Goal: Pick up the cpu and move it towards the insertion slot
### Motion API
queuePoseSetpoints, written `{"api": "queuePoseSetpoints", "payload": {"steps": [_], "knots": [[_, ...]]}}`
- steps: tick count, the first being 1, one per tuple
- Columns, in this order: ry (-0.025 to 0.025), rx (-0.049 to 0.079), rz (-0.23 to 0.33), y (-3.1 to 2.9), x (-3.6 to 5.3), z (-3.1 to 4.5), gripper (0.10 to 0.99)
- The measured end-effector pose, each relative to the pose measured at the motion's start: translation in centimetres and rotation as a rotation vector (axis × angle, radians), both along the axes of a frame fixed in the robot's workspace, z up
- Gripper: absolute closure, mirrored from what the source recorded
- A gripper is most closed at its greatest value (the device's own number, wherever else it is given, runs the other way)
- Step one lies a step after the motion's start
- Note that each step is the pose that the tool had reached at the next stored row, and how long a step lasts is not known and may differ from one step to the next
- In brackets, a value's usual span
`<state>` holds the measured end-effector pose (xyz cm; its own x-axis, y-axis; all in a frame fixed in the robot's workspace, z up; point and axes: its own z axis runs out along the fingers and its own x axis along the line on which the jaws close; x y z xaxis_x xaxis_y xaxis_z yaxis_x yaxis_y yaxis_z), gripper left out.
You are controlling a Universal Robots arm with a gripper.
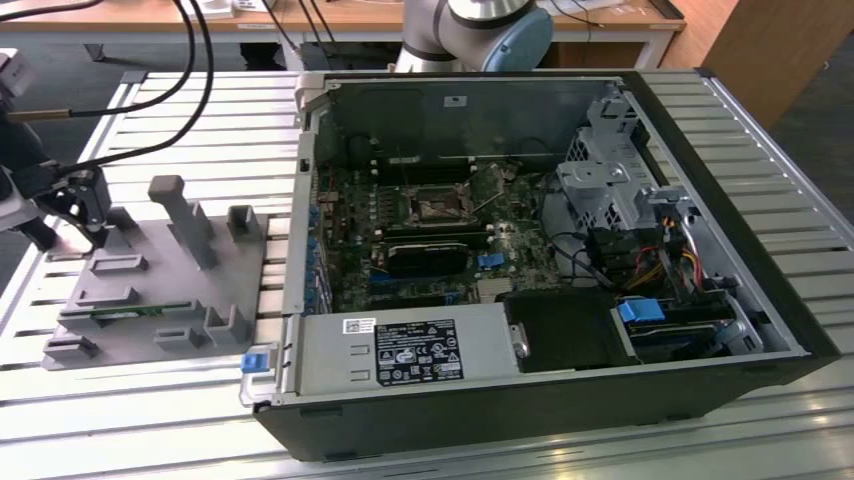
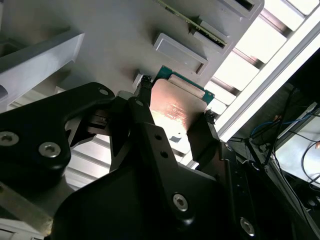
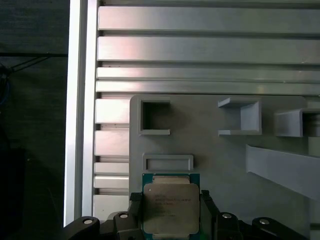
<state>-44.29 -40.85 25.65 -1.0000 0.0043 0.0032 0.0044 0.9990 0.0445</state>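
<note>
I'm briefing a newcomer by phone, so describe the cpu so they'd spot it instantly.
Look at the grey plastic fixture, at the exterior view's left of the open computer case. The gripper over it clasps the cpu: a flat square chip with silvery metal top, unlike the narrow green memory stick nearby.

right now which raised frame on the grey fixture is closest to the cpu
The low wide rectangular frame, right beside the cpu; the square pocket and the open-sided bracket sit farther off.
</note>
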Motion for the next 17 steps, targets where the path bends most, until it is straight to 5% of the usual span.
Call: {"api": "queuePoseSetpoints", "payload": {"steps": [17], "knots": [[0.0,0.0,0.0,0.0,0.0,0.48,0.545]]}}
